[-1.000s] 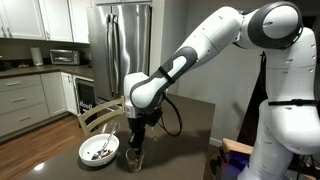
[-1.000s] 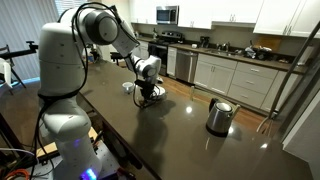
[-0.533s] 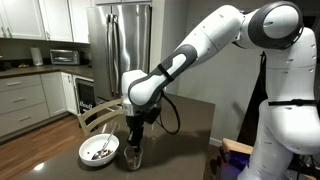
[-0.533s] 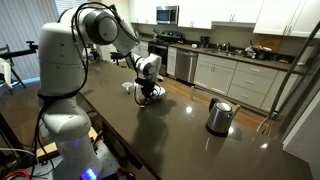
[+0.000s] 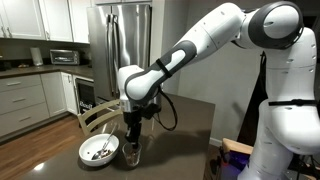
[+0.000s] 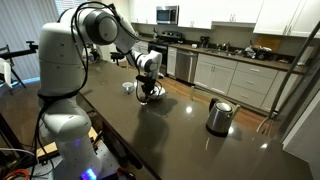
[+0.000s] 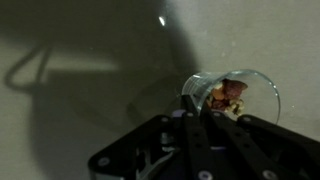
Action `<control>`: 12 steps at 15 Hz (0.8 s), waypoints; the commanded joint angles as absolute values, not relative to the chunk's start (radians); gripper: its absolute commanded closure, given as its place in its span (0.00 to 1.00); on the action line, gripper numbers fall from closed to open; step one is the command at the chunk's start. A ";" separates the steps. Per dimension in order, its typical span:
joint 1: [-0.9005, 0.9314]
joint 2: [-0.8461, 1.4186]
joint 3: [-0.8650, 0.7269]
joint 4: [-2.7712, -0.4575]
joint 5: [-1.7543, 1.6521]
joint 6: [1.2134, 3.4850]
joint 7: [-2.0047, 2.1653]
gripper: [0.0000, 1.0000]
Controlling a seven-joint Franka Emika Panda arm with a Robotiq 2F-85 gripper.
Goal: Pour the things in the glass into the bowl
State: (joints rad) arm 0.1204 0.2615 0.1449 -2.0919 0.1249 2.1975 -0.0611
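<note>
The small clear glass point(image 7: 232, 95) holds reddish-brown bits point(image 7: 228, 97). In the wrist view my gripper point(image 7: 192, 108) has its fingers closed on the glass's near rim. In an exterior view the gripper point(image 5: 131, 137) points straight down onto the glass point(image 5: 132, 155), which is upright well in from the dark table's edges. The white bowl point(image 5: 99, 150), with dark bits inside, sits just beside the glass. In an exterior view the gripper point(image 6: 148, 92) hides the glass, and the bowl point(image 6: 129, 87) shows behind it.
A shiny kettle point(image 6: 219, 117) with a dark handle stands farther along the dark table point(image 6: 170, 135). A wooden chair point(image 5: 98, 118) stands behind the bowl. Kitchen counters and a steel fridge point(image 5: 122, 45) lie beyond the table.
The wrist and gripper have shifted a little upward, with the glass staying between the fingers. The bowl has not moved.
</note>
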 commanded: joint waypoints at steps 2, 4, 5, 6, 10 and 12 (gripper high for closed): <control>0.124 0.270 0.140 -2.056 0.101 2.156 -0.057 0.96; 0.124 0.272 0.138 -2.049 0.098 2.148 -0.057 0.96; 0.124 0.272 0.137 -2.046 0.095 2.144 -0.055 0.96; 0.124 0.273 0.135 -2.041 0.091 2.134 -0.052 0.96; 0.124 0.277 0.122 -2.003 0.054 2.084 -0.041 0.96; 0.123 0.284 0.114 -1.971 0.027 2.060 -0.039 0.96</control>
